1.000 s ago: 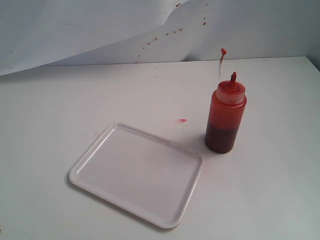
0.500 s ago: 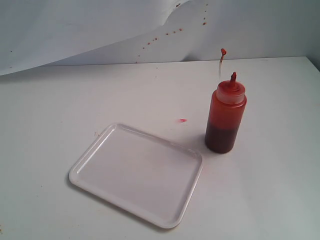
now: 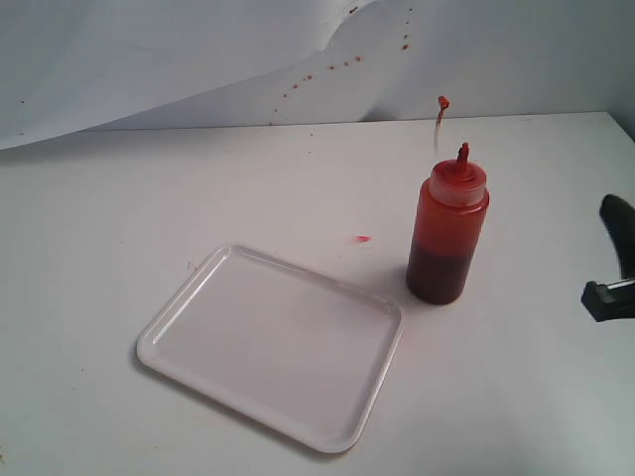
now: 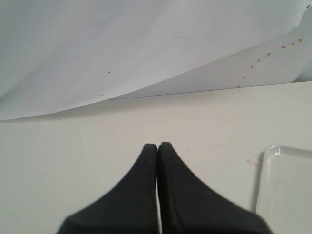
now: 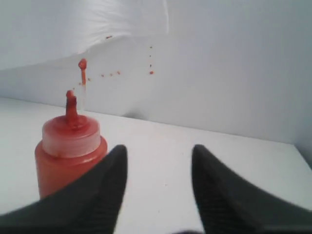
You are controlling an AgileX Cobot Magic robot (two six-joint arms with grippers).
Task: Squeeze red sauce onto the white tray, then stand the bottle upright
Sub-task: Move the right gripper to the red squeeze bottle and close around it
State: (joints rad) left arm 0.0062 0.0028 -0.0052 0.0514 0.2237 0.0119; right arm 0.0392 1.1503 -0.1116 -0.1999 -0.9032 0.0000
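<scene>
Shows no sauce yet on the tray (image 3: 268, 347) at lower centre, has the bottle (image 3: 446, 233) upright on the desk (image 3: 149, 198) just right of it, the right claw (image 5: 158, 151) spread apart nearby, the left claw (image 4: 157, 146) pressed together, and leaves gripping, squeezing and restanding undone.

tray (image 3: 273, 342): flat on the worktop (image 3: 149, 188), near the front edge, left of the middle, askew to that edge
bottle (image 3: 446, 233): upright, right of the middle, just behind the tray's right corner, apart from it
smear (image 3: 362, 239): on the worktop, left of the bottle, behind the tray
sheet (image 3: 149, 59): behind the rear edge
</scene>
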